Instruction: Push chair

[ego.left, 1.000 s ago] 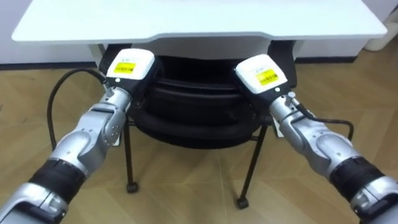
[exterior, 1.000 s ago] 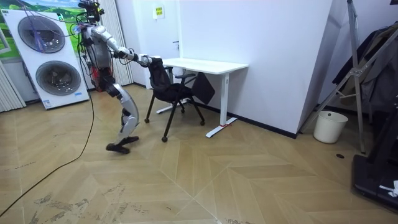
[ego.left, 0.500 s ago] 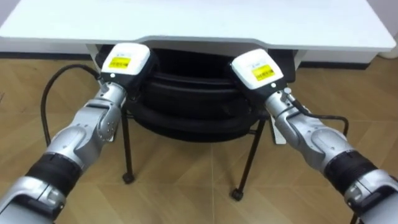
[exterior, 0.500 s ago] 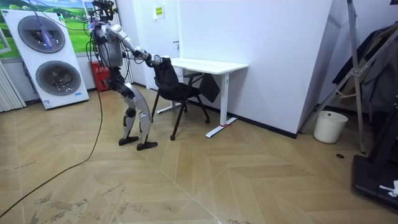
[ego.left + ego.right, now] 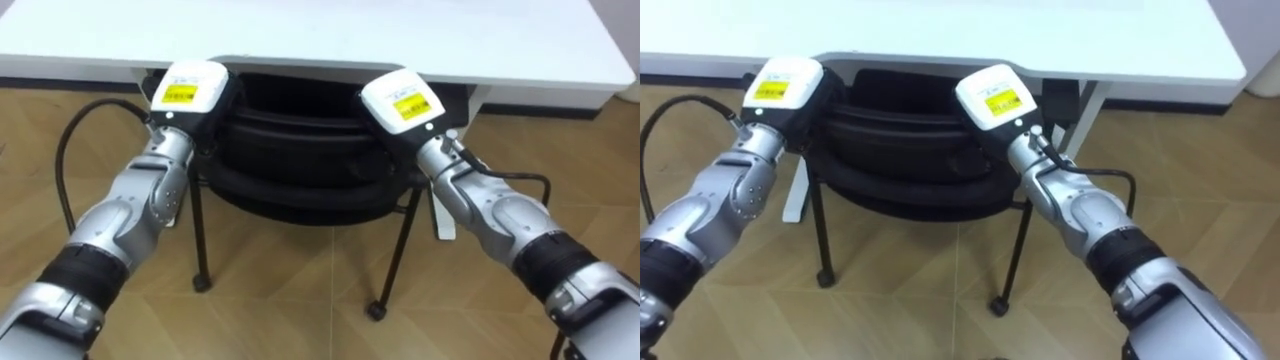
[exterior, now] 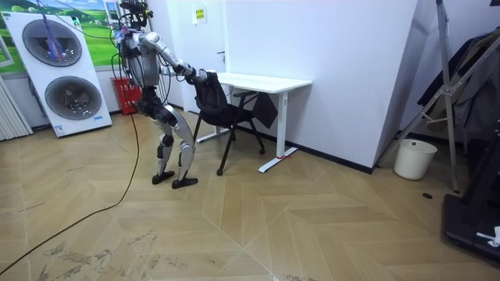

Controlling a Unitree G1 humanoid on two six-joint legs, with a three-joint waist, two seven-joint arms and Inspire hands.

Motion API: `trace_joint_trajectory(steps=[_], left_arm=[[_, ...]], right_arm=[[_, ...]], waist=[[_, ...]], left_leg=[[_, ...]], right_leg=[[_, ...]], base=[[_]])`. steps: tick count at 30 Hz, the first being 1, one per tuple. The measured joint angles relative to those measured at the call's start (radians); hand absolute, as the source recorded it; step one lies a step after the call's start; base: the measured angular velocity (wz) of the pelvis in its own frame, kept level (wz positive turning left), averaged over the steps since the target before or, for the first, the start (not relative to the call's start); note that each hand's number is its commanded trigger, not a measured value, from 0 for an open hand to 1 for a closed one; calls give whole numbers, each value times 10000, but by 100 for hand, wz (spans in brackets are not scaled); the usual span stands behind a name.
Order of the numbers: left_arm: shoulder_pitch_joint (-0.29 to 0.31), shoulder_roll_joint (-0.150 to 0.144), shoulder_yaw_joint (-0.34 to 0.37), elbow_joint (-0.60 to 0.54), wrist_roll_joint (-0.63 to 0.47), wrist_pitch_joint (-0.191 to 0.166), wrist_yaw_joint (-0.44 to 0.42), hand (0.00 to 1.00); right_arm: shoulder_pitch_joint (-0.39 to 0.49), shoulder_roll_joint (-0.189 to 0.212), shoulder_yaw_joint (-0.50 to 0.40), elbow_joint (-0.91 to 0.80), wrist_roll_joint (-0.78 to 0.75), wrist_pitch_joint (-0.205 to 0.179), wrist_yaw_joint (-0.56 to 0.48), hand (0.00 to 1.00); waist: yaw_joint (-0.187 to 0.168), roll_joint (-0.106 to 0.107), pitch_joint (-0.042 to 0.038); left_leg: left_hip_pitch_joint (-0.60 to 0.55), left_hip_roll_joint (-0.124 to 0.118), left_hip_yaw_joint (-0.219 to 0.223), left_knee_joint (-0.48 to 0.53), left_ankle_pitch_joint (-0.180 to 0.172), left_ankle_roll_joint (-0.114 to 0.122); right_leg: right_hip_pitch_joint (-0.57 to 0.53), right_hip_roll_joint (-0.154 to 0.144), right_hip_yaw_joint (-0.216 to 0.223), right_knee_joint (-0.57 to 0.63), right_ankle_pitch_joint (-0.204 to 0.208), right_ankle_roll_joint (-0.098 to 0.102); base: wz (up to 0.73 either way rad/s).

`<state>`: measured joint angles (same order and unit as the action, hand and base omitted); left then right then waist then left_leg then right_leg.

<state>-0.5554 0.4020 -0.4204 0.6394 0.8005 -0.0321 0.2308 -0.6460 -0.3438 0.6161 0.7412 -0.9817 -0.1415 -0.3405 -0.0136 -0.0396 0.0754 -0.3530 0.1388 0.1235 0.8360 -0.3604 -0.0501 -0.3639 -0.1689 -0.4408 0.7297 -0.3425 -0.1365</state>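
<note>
The left hand (image 5: 188,92) and the right hand (image 5: 400,100) are resting on the two top corners of the chair (image 5: 300,165) back; whether they are clasping it or only pressing against it I cannot tell. The chair is sitting further under the desk (image 5: 320,35) than a second ago, its back coming up to the desk's front edge; in the room view the robot is standing closer behind it, so the push is likely nearing its end, with little travel remaining.

Bright, even room light washes out the white desk (image 5: 300,30), leaving the chair (image 5: 300,150) beneath shadowed.
</note>
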Motion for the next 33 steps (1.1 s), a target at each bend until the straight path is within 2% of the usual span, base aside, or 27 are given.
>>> trace_joint_trajectory(steps=[1, 2, 3, 5, 7, 10, 12, 14, 15, 16, 17, 19, 21, 24, 26, 27, 28, 29, 33], left_arm=[[13, -78, -61, 25, -7, 70, 45, 100], [-5, -184, -64, 132, -7, 83, 128, 100], [-20, -268, -70, 181, -2, 103, 170, 100], [-52, -420, -273, 263, 11, 246, 262, 100], [-20, -440, -277, 204, 16, 352, 268, 100], [59, -466, -304, 41, 16, 473, 302, 100], [102, -474, -250, 30, 8, 490, 302, 100], [189, -494, -196, 22, 9, 492, 302, 100], [201, -495, -196, 21, 8, 492, 300, 100], [222, -509, -202, 18, 8, 499, 281, 0], [229, -523, -218, 19, 8, 527, 235, 0], [241, -543, -232, 13, 9, 550, 190, 0], [273, -529, -228, -4, 8, 590, 107, 0], [434, -693, -92, -360, -55, 831, -583, 0], [650, -1013, -90, -740, -295, 872, -1233, 0], [727, -1108, -93, -824, -323, 875, -1318, 0], [776, -1255, -93, -974, -352, 893, -1414, 0], [820, -1275, -93, -1162, -465, 910, -1601, 0], [969, -1417, -97, -1252, -711, 901, -1754, 0]], right_arm=[[35, 1, 1, -9, -7, -6, 16, 100], [54, -43, -5, -6, -10, -45, 52, 100], [77, -84, -28, -6, -20, -84, 63, 100], [181, -151, -94, 10, -57, -111, 55, 100], [184, -278, -94, 6, -65, -136, 50, 100], [193, -257, -90, -77, -79, -137, 46, 100], [192, -253, -78, -77, -140, -136, 47, 100], [199, -210, -86, -75, -316, -126, 48, 100], [206, -206, -91, -76, -346, -123, 47, 100], [238, -212, -96, -99, -391, -121, 47, 17], [258, -211, -97, -105, -423, -107, 47, 0], [312, -207, -112, -137, -461, -68, 45, 0], [390, -143, -111, -200, -462, 124, 105, 0], [487, -104, -154, -376, -396, 542, 796, 0], [676, 22, -376, -380, -220, 829, 1346, 0], [730, 61, -435, -381, -110, 911, 1467, 0], [797, 115, -537, -385, 61, 1072, 1646, 0], [798, 189, -666, -408, 108, 1198, 1859, 0], [883, 258, -845, -412, 513, 1295, 2349, 0]], waist=[[-69, 1, -12], [-110, 3, -4], [-200, 32, -6], [-455, 41, -4], [-481, 31, -10], [-492, 34, -14], [-349, 34, -20], [-336, 162, -99], [-349, 184, -112], [-365, 238, -151], [-367, 271, -170], [-366, 284, -183], [-363, 279, -189], [-365, 339, -399], [-290, 429, -528], [-228, 447, -553], [-161, 455, -560], [-138, 450, -567], [-78, 445, -566]], left_leg=[[80, 383, 391, 575, 96, 123], [314, 667, 595, 488, 134, 89], [336, 676, 628, 328, 149, 67], [489, 511, 733, -60, 158, 42], [735, 310, 776, -653, 158, 42], [1105, 47, 746, -1617, 158, 46], [1451, -103, 889, -2295, 160, 49], [1601, -149, 845, -2809, 278, 18], [1624, -161, 836, -2905, 332, 23], [1646, -191, 822, -3019, 396, 27], [1674, -268, 748, -3114, 458, 34], [1763, -316, 724, -3349, 553, 45], [1909, -326, 744, -3576, 643, 49], [2123, -322, 830, -3838, 717, 87], [2388, -331, 832, -4153, 835, 123], [2447, -348, 863, -4273, 885, 130], [2560, -402, 880, -4498, 998, 162], [2652, -458, 887, -4725, 1100, 178], [3148, -504, 981, -5340, 1328, 224]], right_leg=[[121, -86, -91, 27, -34, 13], [230, -203, -206, 0, -35, 55], [285, -259, -295, -37, -27, 107], [418, -358, -307, -120, -1, 322], [424, -414, -246, -306, 138, 375], [420, -393, -184, -621, 504, 358], [406, -344, -18, -798, 647, 358], [455, -174, 21, -1246, 940, 345], [478, -149, 9, -1346, 1018, 348], [513, -104, 4, -1488, 1104, 356], [555, -83, 4, -1592, 1165, 364], [620, -50, 7, -1777, 1266, 388], [738, -10, 5, -1970, 1363, 401], [916, 36, 17, -2210, 1476, 457], [1202, 160, 16, -2651, 1675, 525], [1248, 184, 30, -2760, 1743, 542], [1363, 242, 27, -3020, 1885, 564], [1456, 293, 32, -3235, 2023, 583], [1855, 372, 43, -3696, 2283, 667]], base=[[37], [31], [40], [39], [6], [-4], [-21], [-15], [-4], [0], [0], [0], [0], [-2], [-2], [-4], [-5], [0], [-3]])
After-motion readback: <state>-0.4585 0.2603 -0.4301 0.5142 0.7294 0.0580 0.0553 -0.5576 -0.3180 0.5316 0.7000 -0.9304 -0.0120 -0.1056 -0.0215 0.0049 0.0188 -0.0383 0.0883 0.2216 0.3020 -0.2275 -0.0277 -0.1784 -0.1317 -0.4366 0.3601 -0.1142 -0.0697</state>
